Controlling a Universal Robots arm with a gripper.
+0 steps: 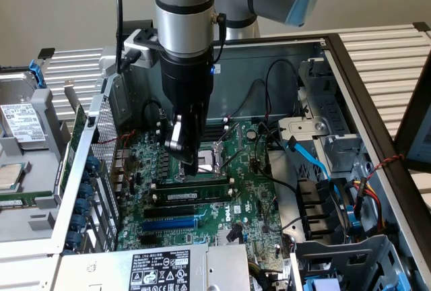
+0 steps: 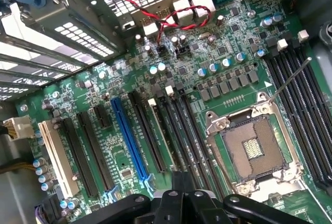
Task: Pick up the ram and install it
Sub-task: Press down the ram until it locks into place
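Hovering low over the motherboard (image 1: 250, 193) inside the open computer case (image 1: 350, 69), the gripper (image 1: 188, 164) has its fingers pressed together and pinches nothing that can be made out. Its tips hang just beside the CPU socket (image 1: 214, 151) and directly above the ram (image 1: 195, 188). The ram stands on edge in one of the black memory slots, between the socket and the blue expansion slot (image 1: 168, 223). In the wrist view the ram (image 2: 161, 136) appears edge-on as a thin strip running up from the gripper (image 2: 179, 182), with the blue expansion slot (image 2: 128, 136) to one side and the CPU socket (image 2: 254, 149) to the other.

Judging from this, the pick-up is done and the seating step is in hand, with the closed fingers used as a pusher. Whether the tips touch the stick's top edge, or whether the slot's end latches have caught, cannot be told. Finishing the seat would call for straight downward pressure along the stick's edge without tilting it
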